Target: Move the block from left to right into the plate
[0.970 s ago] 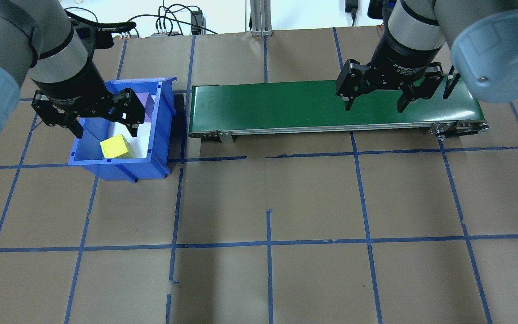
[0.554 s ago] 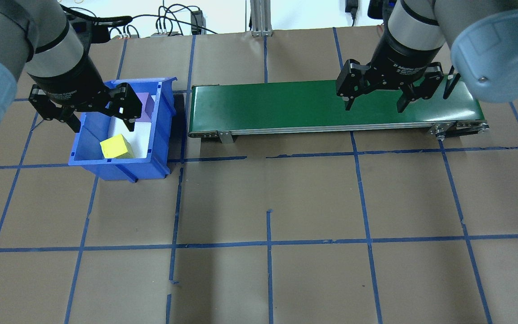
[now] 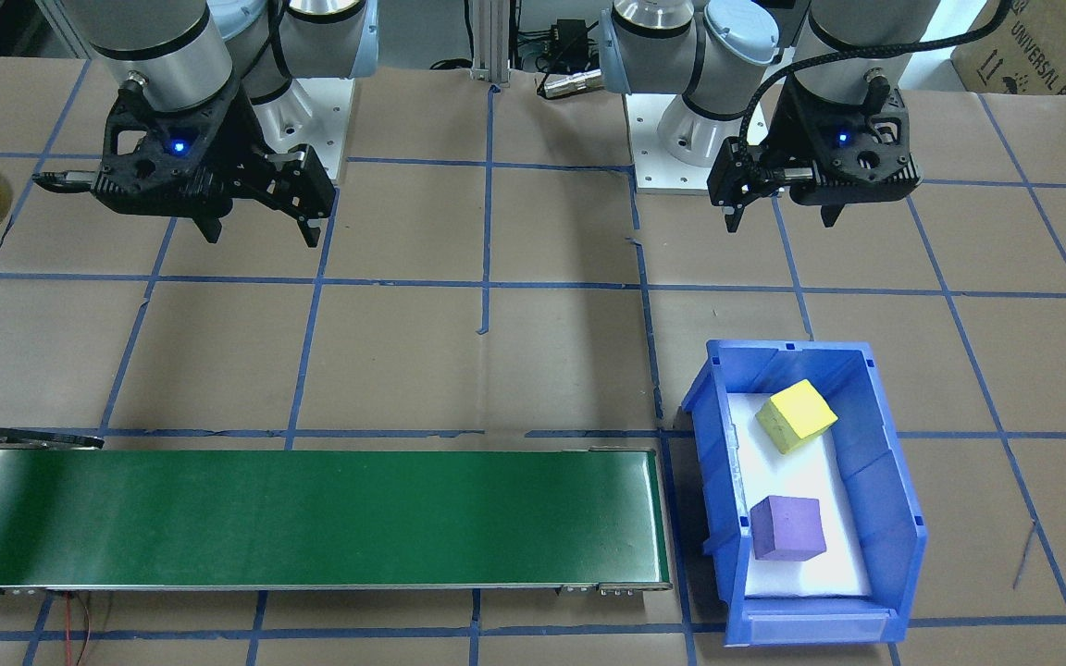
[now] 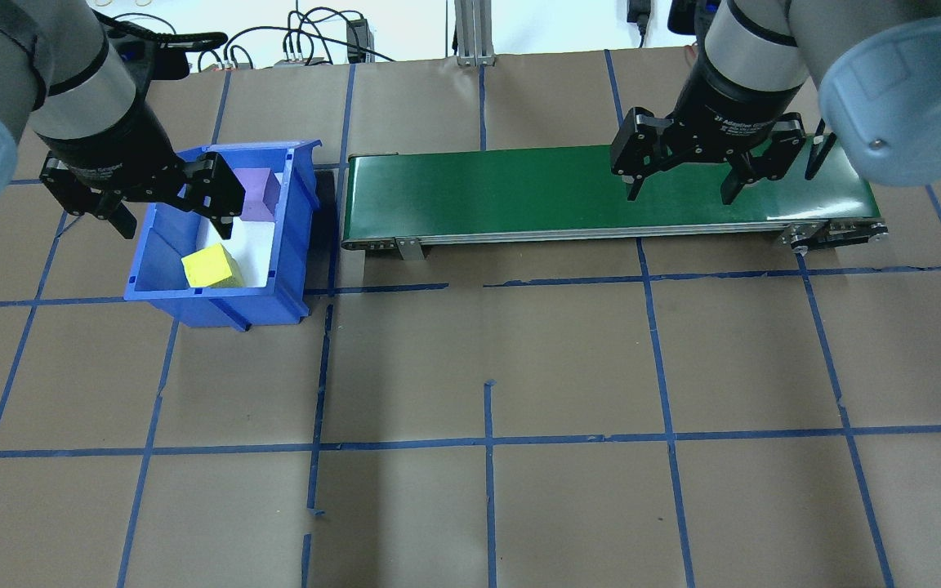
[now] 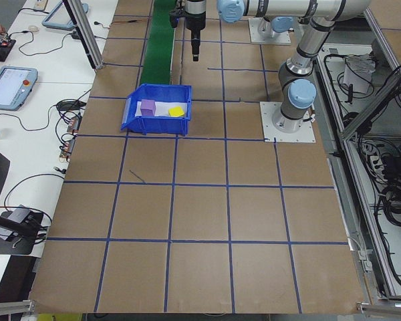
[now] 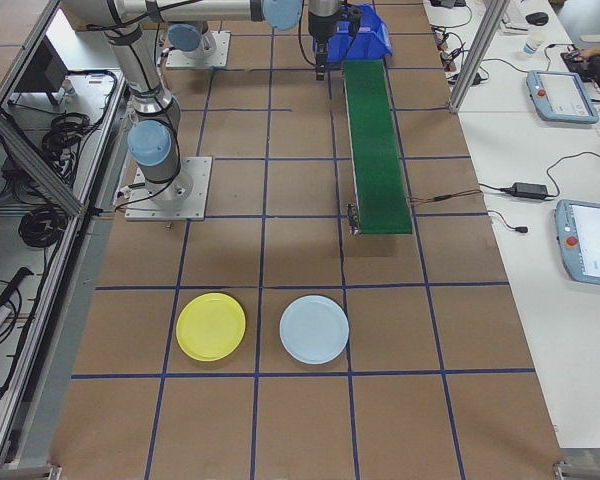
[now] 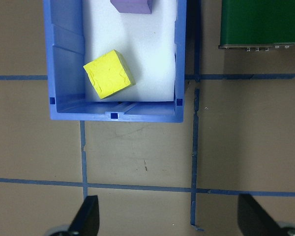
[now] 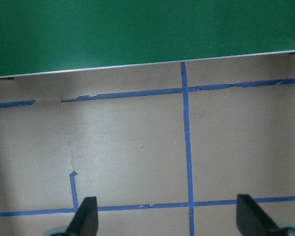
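Left claw [image 4: 167, 211] hangs wide and empty just outside the bin's [image 4: 295, 245] near edge; right claw [image 4: 680, 180], also spread wide, holds nothing above the bare table beside the belt [image 4: 519, 196]. Inside the bin: yellow block [image 3: 797, 415] and purple block [image 3: 787, 527], apart. The right-end view shows the yellow plate [image 6: 211, 327], beside a pale blue plate [image 6: 314, 329], on the counter [image 4: 568, 367] past the belt's end.
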Controlling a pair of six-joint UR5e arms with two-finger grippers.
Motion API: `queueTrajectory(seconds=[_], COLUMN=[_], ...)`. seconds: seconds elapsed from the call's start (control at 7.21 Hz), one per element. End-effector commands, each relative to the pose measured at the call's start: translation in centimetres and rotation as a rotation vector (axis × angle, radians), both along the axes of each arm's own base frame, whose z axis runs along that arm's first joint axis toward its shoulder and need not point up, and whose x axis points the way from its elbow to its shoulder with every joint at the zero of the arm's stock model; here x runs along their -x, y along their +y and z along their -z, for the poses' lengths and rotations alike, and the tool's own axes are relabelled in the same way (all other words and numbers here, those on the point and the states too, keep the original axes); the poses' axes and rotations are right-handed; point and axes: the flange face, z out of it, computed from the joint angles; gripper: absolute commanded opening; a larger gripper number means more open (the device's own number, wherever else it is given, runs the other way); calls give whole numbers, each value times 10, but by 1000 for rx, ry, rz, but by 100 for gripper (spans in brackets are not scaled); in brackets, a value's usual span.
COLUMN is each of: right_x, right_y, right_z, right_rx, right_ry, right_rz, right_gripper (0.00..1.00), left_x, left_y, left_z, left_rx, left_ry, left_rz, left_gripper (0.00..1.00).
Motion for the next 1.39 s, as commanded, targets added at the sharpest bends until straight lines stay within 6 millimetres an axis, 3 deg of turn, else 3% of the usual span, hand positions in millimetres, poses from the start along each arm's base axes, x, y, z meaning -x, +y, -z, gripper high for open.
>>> queueTrajectory(seconds=[0.0,0.28,0.55,0.69,0.97,1.25], right_x=[0,0,0,0,0,0], right_y=[0,0,0,0,0,0], right_z=[0,0,0,1,0,0], right_rx=[0,0,0,-2,0,0], right_ry=[0,0,0,0,0,0], right_rz=[2,0,0,0,0,2], right_gripper=[100,100,100,100,100,100], left_x=[-6,-12,-72,-91,-100,-92], left_y=[-10,-34,-51,-72,-109,-118], left_z=[8,22,33,46,95,147], left_rx=[18,50,27,62,65,25], left_ry=[2,-7,0,-15,-12,111], left_rz=[25,125,148,196,231,228], left_gripper=[100,100,100,100,100,100])
